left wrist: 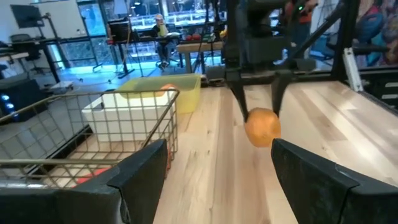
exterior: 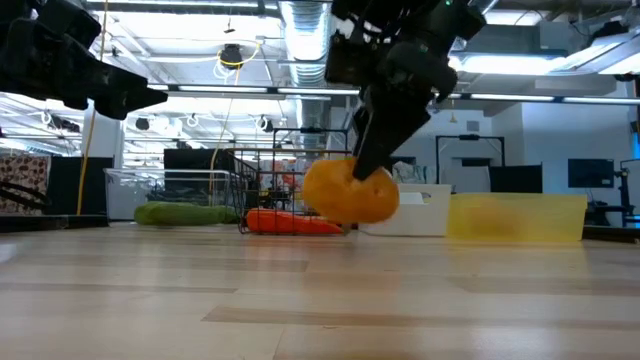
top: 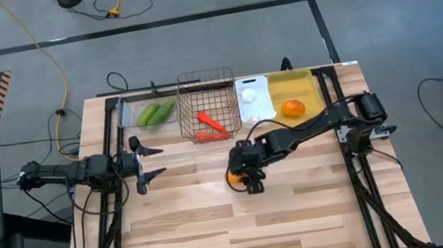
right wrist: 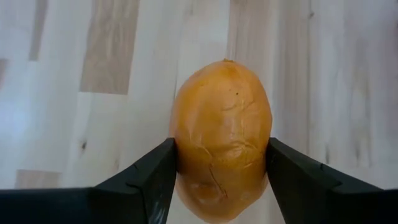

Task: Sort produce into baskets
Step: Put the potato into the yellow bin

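Note:
My right gripper is shut on an orange above the middle of the table; it also shows in the low view and the left wrist view. Another orange lies in the yellow bin. Two cucumbers lie in the clear tray. Two carrots lie in the wire basket. A garlic bulb lies in the white bin. My left gripper is open and empty at the table's left. My right gripper pinches the orange's two opposite sides between its two fingers, which point down from above. The orange's skin looks creased between them. The orange is lifted clear of the table.
The four containers stand in a row along the table's far edge. The bare wooden tabletop spreads toward the near edge. Metal frame rails run along both sides of the table.

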